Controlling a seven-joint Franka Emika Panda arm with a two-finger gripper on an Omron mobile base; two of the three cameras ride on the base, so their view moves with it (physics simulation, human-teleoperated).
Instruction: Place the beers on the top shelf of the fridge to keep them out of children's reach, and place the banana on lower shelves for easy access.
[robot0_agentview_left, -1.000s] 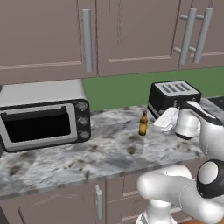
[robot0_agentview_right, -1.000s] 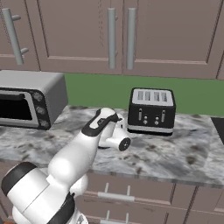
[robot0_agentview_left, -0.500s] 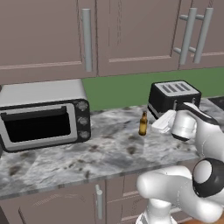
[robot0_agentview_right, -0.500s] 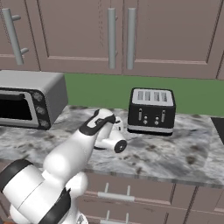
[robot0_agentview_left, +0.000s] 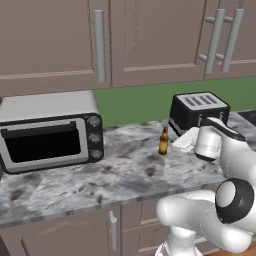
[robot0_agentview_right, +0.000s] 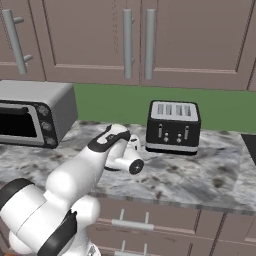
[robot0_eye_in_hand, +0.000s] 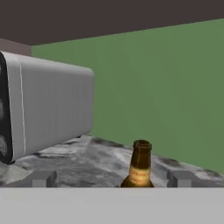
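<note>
Reaching for the first beer is the step in hand: the gripper (robot0_eye_in_hand: 111, 179), fingers spread wide and empty, is pointing at the amber bottle (robot0_eye_in_hand: 139, 166) standing upright on the marble counter (robot0_agentview_left: 125, 170) just ahead between its fingertips, needing a short advance before closing on the neck.

Two base cameras look forward and down from behind the arm, one from its left, one from its right; both share the marbled counter (robot0_agentview_left: 125, 170), toaster (robot0_agentview_right: 173, 127) and toaster oven (robot0_agentview_left: 50, 131). The hand camera sits low and near, facing the amber bottle (robot0_eye_in_hand: 140, 168), apparently level.
</note>
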